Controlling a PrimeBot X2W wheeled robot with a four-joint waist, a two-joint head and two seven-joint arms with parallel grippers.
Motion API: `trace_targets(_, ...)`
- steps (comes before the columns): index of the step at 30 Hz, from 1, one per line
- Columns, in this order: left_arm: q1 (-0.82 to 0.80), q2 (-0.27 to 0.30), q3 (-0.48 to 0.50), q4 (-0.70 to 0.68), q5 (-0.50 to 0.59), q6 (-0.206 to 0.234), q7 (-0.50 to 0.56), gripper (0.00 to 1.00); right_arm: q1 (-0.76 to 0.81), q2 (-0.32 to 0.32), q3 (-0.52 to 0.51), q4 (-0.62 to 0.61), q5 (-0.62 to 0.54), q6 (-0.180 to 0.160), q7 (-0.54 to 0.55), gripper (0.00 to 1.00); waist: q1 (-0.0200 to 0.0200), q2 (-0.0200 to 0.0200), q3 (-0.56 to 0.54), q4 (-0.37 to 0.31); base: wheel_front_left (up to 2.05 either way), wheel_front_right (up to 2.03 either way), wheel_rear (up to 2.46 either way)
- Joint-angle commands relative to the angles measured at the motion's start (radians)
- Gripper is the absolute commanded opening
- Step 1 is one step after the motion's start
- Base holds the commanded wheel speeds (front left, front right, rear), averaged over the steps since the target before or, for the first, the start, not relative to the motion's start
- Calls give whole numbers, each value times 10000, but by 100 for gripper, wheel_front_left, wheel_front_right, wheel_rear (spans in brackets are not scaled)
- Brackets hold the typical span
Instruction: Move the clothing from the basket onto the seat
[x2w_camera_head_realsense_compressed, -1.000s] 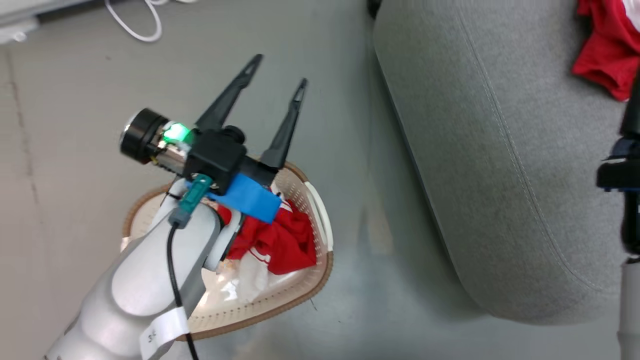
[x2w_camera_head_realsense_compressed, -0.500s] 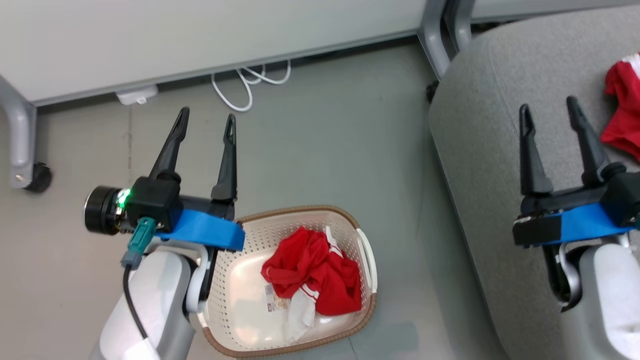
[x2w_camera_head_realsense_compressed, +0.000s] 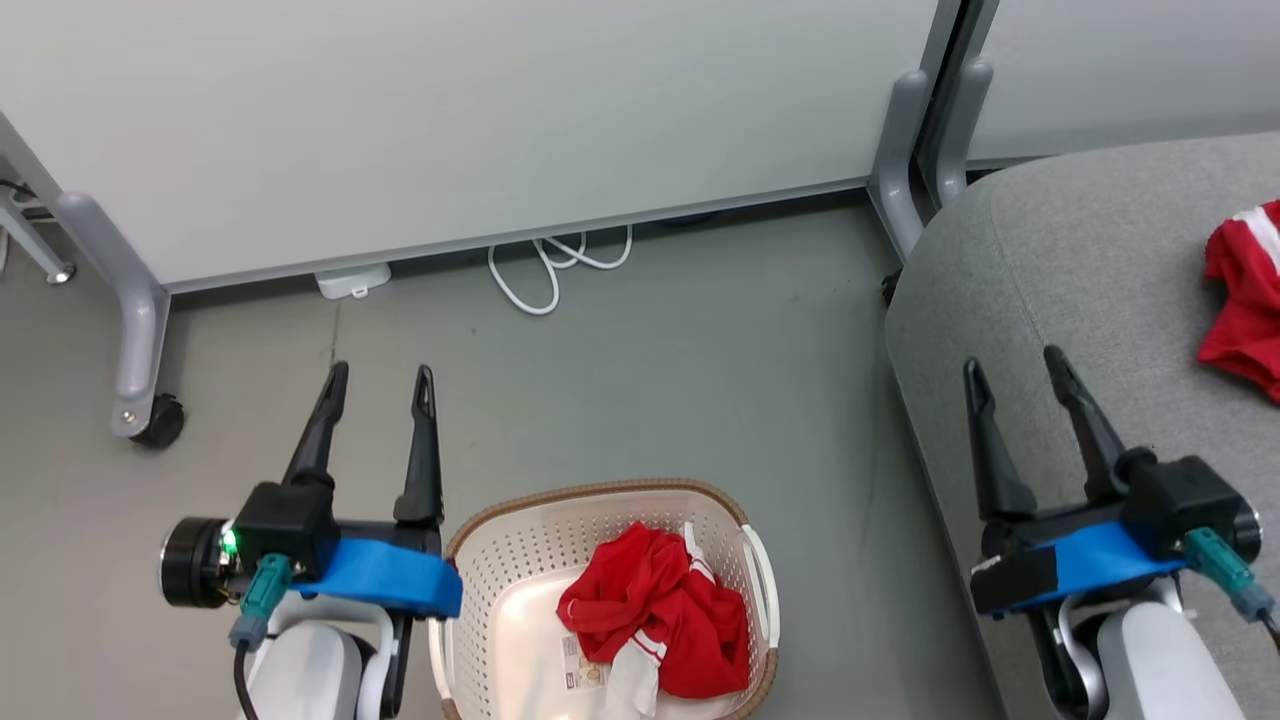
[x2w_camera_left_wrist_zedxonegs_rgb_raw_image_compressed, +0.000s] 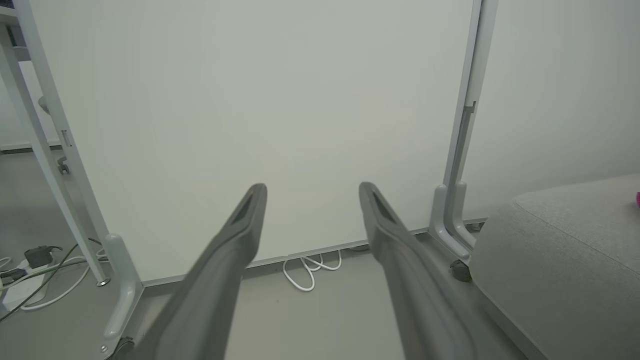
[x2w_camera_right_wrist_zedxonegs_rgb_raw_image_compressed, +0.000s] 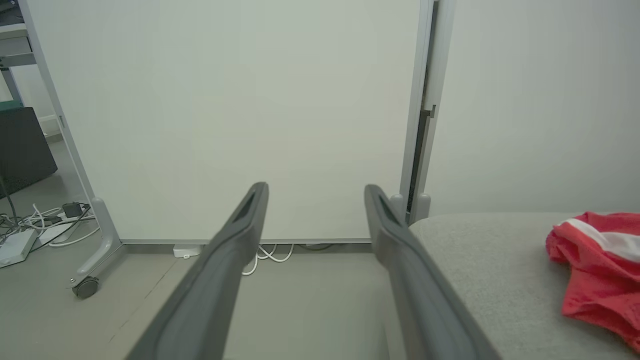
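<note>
Crumpled red clothing (x2w_camera_head_realsense_compressed: 660, 615) with white stripes lies in the cream basket (x2w_camera_head_realsense_compressed: 520, 555) on the floor at the bottom centre of the head view. Another red piece (x2w_camera_head_realsense_compressed: 1245, 295) (x2w_camera_right_wrist_zedxonegs_rgb_raw_image_compressed: 600, 270) rests on the grey seat (x2w_camera_head_realsense_compressed: 1080, 270) (x2w_camera_right_wrist_zedxonegs_rgb_raw_image_compressed: 480, 280) (x2w_camera_left_wrist_zedxonegs_rgb_raw_image_compressed: 560, 250) at the right. My left gripper (x2w_camera_head_realsense_compressed: 381, 377) (x2w_camera_left_wrist_zedxonegs_rgb_raw_image_compressed: 312, 190) hangs open and empty over the floor, left of the basket. My right gripper (x2w_camera_head_realsense_compressed: 1010, 365) (x2w_camera_right_wrist_zedxonegs_rgb_raw_image_compressed: 315, 189) is open and empty above the seat's left part, apart from the red piece there.
A white partition wall (x2w_camera_head_realsense_compressed: 450, 120) on grey wheeled feet (x2w_camera_head_realsense_compressed: 140, 380) stands behind. A white cable (x2w_camera_head_realsense_compressed: 545, 270) and a small white box (x2w_camera_head_realsense_compressed: 352, 282) lie on the grey floor by it. More cables (x2w_camera_left_wrist_zedxonegs_rgb_raw_image_compressed: 35, 275) lie at the far left.
The head camera has tilted up, so the whole picture shifted and the wall came into view. Both arms have drawn back to rest poses. Both grippers stay open.
</note>
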Motion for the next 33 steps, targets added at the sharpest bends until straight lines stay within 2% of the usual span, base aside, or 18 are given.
trace_targets(1,216,-63,130,-80,108,-96,-26,100,270,55,7,-8,42,1,-39,100,2,-1,-128,-11,0,0,0)
trace_targets(14,1208,-395,774,-254,566,-518,-24,100,1488,270,-289,-264,208,1,-39,100,2,-1,-635,163,0,0,0)
trace_targets(33,1190,-531,1036,-176,761,-742,-25,100,1542,289,-177,-275,483,1,-38,100,2,-1,-578,295,0,0,0)
